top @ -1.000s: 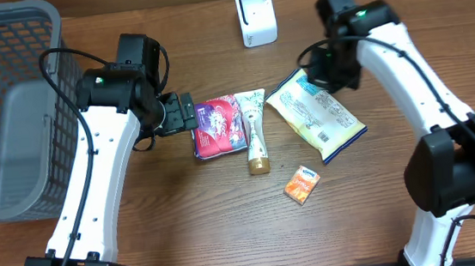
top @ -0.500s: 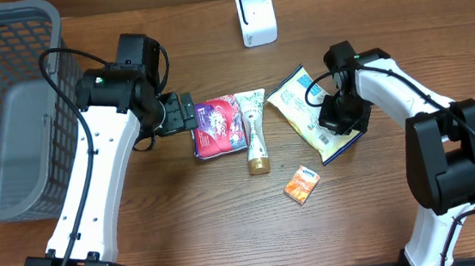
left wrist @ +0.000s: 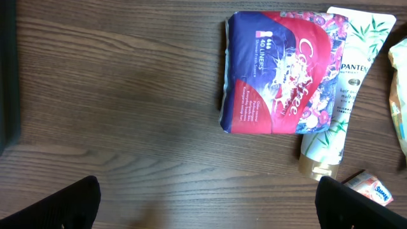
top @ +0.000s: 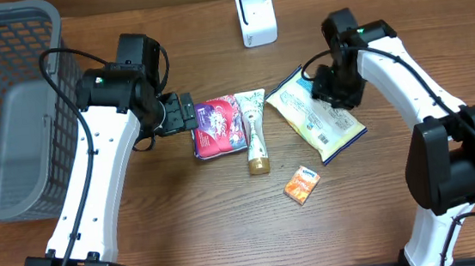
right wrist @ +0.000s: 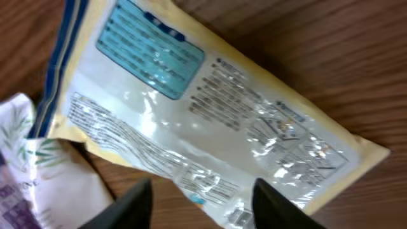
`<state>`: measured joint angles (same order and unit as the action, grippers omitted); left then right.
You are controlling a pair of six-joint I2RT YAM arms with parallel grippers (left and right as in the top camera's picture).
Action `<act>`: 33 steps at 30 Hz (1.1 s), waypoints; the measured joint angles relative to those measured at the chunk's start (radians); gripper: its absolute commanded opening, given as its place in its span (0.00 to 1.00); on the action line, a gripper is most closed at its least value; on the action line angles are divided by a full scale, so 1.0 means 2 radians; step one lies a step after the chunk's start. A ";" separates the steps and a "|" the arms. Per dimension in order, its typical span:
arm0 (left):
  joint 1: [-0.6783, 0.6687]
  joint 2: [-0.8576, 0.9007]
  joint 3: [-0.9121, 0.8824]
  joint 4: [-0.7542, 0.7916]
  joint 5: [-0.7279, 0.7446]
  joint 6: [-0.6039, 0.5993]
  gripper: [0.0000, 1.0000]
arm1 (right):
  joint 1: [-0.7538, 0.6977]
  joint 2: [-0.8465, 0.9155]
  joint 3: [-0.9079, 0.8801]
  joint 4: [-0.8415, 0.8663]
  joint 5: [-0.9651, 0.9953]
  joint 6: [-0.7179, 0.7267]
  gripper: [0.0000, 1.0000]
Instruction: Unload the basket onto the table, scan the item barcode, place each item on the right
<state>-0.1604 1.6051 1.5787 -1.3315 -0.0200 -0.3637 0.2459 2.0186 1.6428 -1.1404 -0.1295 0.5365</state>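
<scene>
Overhead view: the right claw (top: 332, 90) hangs over a yellow packet (top: 323, 125) lying flat right of the middle of the table (top: 186, 232). Its fingers are spread and pinch nothing. The left claw (top: 186, 114), spread wide and empty, sits just beside a red-and-blue liners pack (top: 217, 126). A white scanner (top: 256, 16) stands near the far edge.
</scene>
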 measured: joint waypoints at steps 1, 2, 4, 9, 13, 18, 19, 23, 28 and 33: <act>0.000 0.000 0.000 0.000 0.000 0.000 1.00 | 0.006 0.000 -0.001 0.012 -0.002 -0.002 0.56; 0.000 0.000 0.000 0.000 0.000 0.000 1.00 | 0.012 0.000 -0.002 0.024 -0.004 -0.004 0.58; 0.000 0.000 0.000 0.000 0.000 0.000 1.00 | 0.022 0.000 -0.007 0.045 -0.001 -0.005 0.61; 0.000 0.000 0.000 0.000 0.000 0.000 1.00 | 0.064 0.004 -0.045 0.083 0.051 -0.008 0.56; 0.000 0.000 0.000 0.000 0.000 0.000 1.00 | 0.077 0.024 -0.057 0.098 0.073 -0.011 0.43; 0.000 0.000 0.000 0.000 0.000 0.000 1.00 | 0.076 0.025 -0.036 0.046 0.081 -0.009 0.57; 0.000 0.000 0.000 0.000 0.000 0.000 1.00 | 0.075 0.025 -0.013 0.013 0.084 -0.012 0.61; 0.000 0.000 0.000 0.000 0.000 0.000 1.00 | 0.067 0.019 0.103 -0.072 0.092 -0.062 0.85; 0.000 0.000 0.000 0.000 0.000 0.000 1.00 | 0.075 -0.010 0.175 -0.126 0.094 -0.162 0.87; 0.000 0.000 0.000 0.000 0.000 0.000 1.00 | 0.103 -0.007 0.140 -0.089 0.113 -0.192 0.87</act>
<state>-0.1604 1.6051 1.5787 -1.3319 -0.0204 -0.3637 0.4515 2.0045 1.9236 -1.3193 0.0967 0.1524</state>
